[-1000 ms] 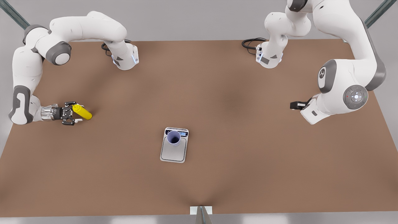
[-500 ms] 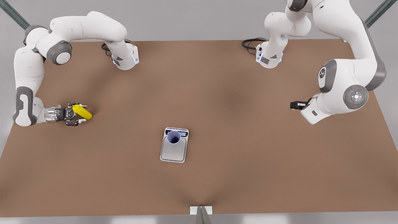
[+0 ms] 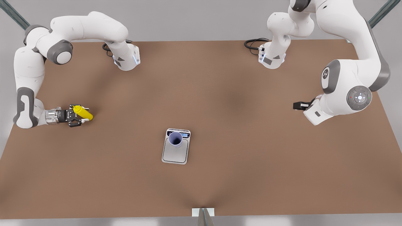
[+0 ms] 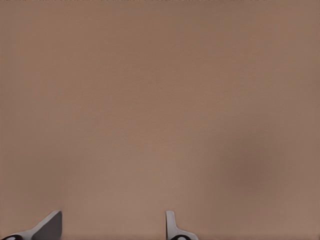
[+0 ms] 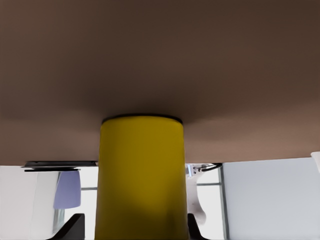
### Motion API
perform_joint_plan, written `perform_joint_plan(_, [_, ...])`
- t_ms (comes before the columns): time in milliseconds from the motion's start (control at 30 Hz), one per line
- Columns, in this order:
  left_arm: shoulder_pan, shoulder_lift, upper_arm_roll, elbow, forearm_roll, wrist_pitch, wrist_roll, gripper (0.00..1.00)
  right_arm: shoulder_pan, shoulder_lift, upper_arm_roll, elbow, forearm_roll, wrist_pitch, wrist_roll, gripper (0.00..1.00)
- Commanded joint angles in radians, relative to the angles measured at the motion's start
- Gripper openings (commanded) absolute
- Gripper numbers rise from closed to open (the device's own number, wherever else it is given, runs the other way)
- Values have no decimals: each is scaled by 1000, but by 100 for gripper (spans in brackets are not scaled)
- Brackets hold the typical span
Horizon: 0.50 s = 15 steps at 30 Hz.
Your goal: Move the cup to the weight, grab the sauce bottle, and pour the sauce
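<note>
The lavender cup [image 3: 175, 139] stands upright on the far end of the silver weight [image 3: 175, 155], near its display strip, at the table's middle. The yellow sauce bottle [image 3: 84, 113] is at the front view's left, and my right gripper [image 3: 77, 115] is closing on it, reaching in from the table's edge. In the right wrist view the sauce bottle [image 5: 140, 175] rises between the fingers of the right gripper [image 5: 132, 222], with the cup [image 5: 67, 190] small and far behind. My left gripper [image 3: 298, 106] waits at the front view's right, and its fingers [image 4: 172, 227] are open over bare table.
The brown table [image 3: 251, 157] stretches wide between the sauce bottle and the weight. Both arm bases [image 3: 127, 59] stand at the far edge with black cables [image 3: 252, 44] beside them. A small white bracket [image 3: 203, 212] sits at the near edge.
The right gripper's fingers have narrowed around the sauce bottle and the wrist has shifted slightly toward it. The cup, the weight and the left arm have not moved.
</note>
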Motion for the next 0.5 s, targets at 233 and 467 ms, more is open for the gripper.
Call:
perform_joint_plan(233, [0, 3, 0, 0, 0, 1, 12, 100, 0, 0, 9, 8, 0, -6, 0, 47])
perform_joint_plan(467, [0, 3, 0, 0, 0, 3, 12, 100, 58, -94, 19, 52, 6, -8, 136, 48])
